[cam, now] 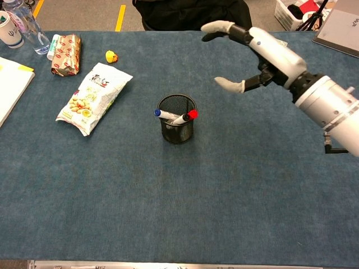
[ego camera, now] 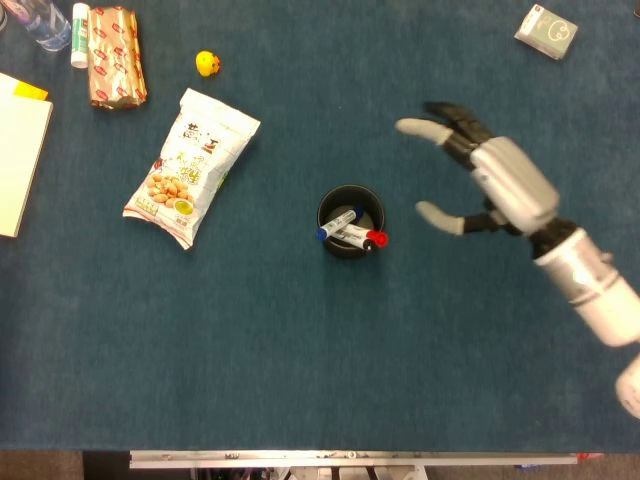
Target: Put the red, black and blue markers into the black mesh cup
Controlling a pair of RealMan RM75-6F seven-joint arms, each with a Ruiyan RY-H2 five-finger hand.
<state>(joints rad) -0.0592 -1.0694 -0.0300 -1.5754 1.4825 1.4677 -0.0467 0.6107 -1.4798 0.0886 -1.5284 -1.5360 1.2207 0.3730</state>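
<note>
only the right arm shows, reaching in from the right edge. its right hand hangs in the air with fingers and thumb spread wide apart, holding nothing, palm turned leftward.

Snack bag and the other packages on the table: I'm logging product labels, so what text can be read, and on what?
Nothing can be quoted with confidence.
Snack bag: large characters at the top, too blurred to read.
Gold-wrapped pack: print too small.
Small grey-green box: a ring-like mark, no legible words.
Paper cup: a dark logo, unreadable.
</note>
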